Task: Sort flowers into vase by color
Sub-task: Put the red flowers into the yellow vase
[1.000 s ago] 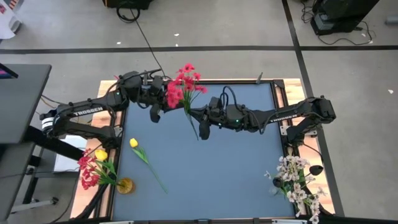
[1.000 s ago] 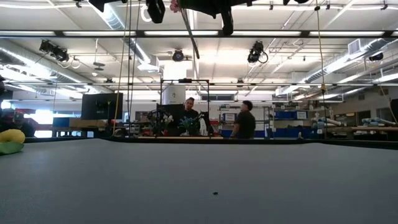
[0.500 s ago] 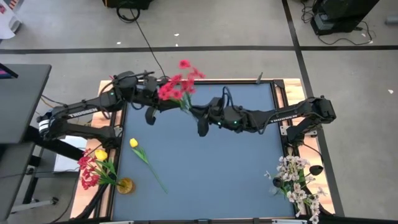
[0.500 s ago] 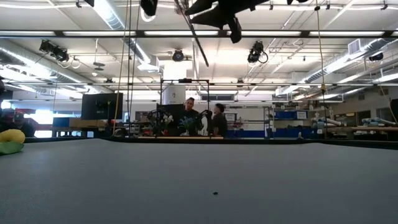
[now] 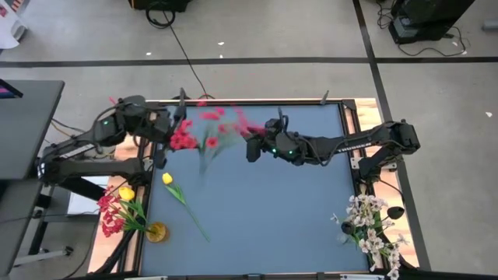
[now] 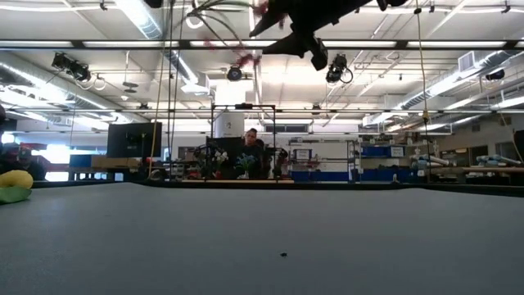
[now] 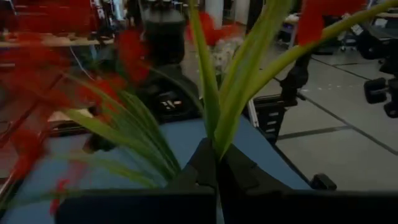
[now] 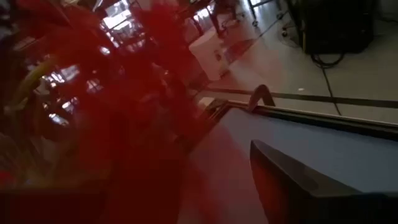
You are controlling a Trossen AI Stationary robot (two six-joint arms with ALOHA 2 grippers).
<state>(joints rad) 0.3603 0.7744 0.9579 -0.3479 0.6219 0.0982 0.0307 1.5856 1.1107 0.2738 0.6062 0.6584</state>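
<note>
While raised, left gripper (image 7: 217,163) around red flower (image 5: 204,134).

Robotics lab: ceiling ducts (image 6: 155,20), equipment racks (image 6: 241,135), blue worktable (image 5: 264,202).

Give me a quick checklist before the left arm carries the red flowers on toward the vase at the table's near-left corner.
1. Left gripper shut on the red flowers' green stalks: ok, the left wrist view shows the fingers closed on them.
2. Right gripper let go: ok, its fingers have opened.
3. Right gripper clear of the blooms: not ok, red blooms fill its wrist view.
4. Vase upright at the near-left corner: ok, already holding red and yellow blooms.
5. Path to the vase: not ok, a yellow tulip lies on the table between.
6. White flowers out of the way: ok, at the near-right corner.
</note>
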